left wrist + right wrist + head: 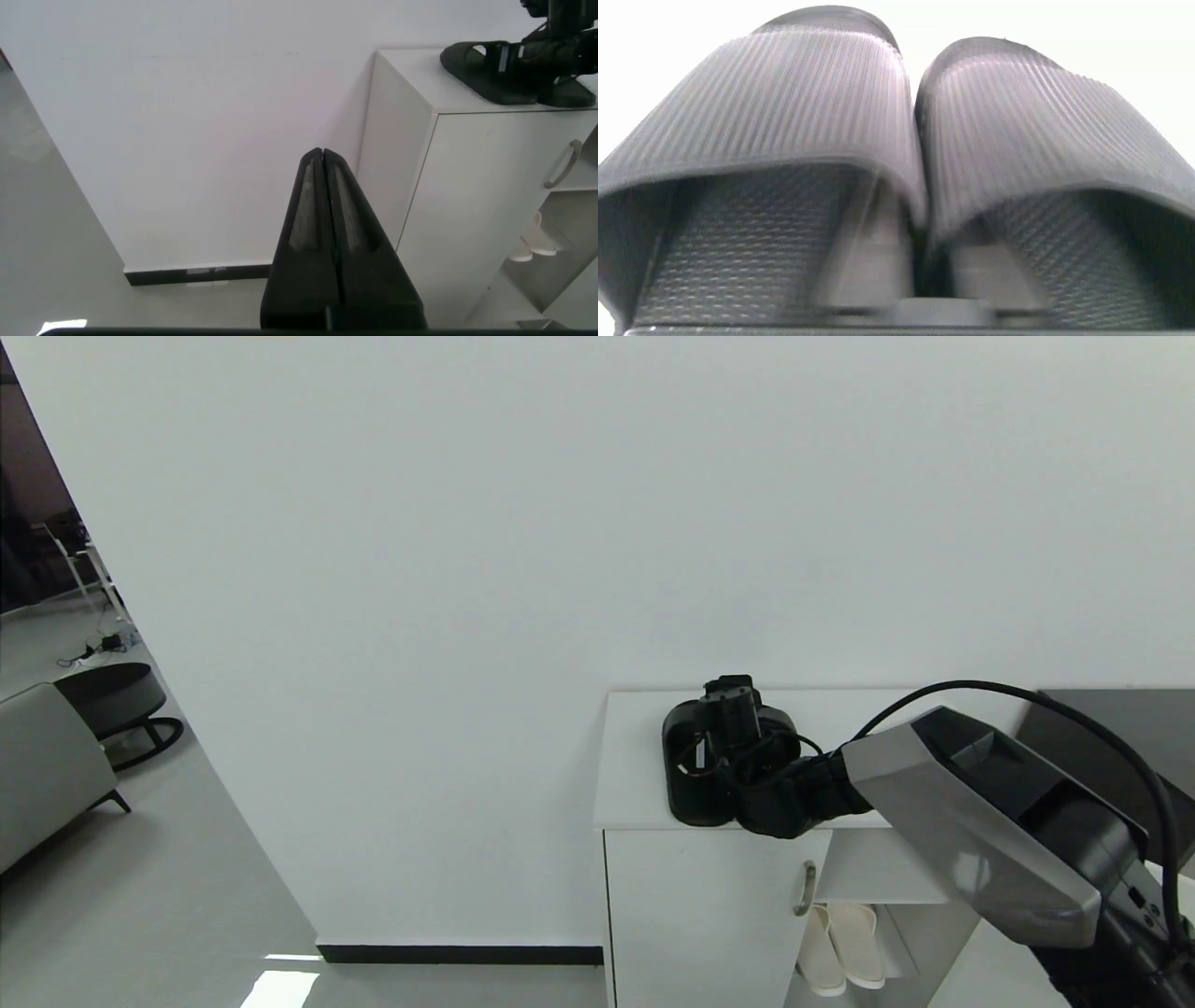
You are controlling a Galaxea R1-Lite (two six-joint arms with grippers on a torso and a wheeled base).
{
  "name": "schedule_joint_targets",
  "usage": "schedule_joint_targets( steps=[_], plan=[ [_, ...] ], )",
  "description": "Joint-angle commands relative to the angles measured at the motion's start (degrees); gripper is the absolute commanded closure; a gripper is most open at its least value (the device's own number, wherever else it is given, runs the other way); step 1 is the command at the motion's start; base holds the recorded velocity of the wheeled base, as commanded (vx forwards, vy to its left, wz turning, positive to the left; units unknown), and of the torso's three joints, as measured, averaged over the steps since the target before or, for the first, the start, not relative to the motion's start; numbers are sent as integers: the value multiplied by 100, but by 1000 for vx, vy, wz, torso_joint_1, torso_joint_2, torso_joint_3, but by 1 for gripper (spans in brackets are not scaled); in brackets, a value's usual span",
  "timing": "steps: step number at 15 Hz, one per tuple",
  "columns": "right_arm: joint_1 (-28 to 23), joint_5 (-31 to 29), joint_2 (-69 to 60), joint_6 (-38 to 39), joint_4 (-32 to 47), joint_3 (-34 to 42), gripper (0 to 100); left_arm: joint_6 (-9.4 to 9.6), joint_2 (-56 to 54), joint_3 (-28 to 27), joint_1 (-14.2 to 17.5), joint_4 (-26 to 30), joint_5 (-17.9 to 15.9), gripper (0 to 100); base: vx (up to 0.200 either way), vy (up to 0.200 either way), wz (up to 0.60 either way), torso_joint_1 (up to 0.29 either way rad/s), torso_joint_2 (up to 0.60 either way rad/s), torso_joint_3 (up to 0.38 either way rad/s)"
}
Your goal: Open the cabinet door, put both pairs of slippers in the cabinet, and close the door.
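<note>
Ribbed straps of the black slippers [831,103] sit hard against my right wrist camera, with the right gripper [918,273] pushed in at their mouths. One of its fingers [864,271] is inside each slipper and the two adjoining inner walls are pinched between them, so I record it as grasping the pair. The pair rests flat on top of the white cabinet [644,756], near the front edge and not yet lifted. Below, the left door [700,915] with its handle [805,887] is closed, and the bay to its right stands open. That bay shows a shelf [878,877] and the white slippers [840,947] already placed on a middle level. The left gripper [323,159] hangs low off the cabinet's left side, clenched on nothing. Step in hand, by my judgement, is the pickup of the second pair — the first is stowed. The next move calls for a straight lift clear of the top, then a descent around the front edge into the open bay. The pair should be set down apart from the white pair — then the door can be closed.
</note>
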Motion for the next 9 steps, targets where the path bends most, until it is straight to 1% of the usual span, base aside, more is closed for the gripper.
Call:
schedule_joint_targets(
  steps=[1, 2, 5, 6, 7, 9],
  plan=[
    [39, 45, -151, 47, -31, 108, 100, 0, 8, 2, 1, -1, -1, 100, 0, 0, 0, 0, 0, 0],
    [74, 80, -292, 56, -84, 283, 100, 0, -1, -6, 1, -1, -1, 100, 0, 0, 0, 0, 0, 0],
    [567, 1161, -1698, 12, -1227, 2428, 100, 0, 8, 2, 1, -1, -1, 100, 0, 0, 0, 0, 0, 0],
    [663, 1346, -1944, 12, -1394, 2797, 100, 0, -1, 2, 1, -1, -1, 100, 0, 0, 0, 0, 0, 0],
    [901, 1838, -2498, 21, -1763, 3650, 100, 0, -1, 2, 1, -1, -1, 100, 0, 0, 0, 0, 0, 0],
    [1138, 2576, -3122, 38, -2308, 4634, 100, 0, 8, -6, 1, -1, -1, 100, 0, 0, 0, 0, 0, 0]
  ],
)
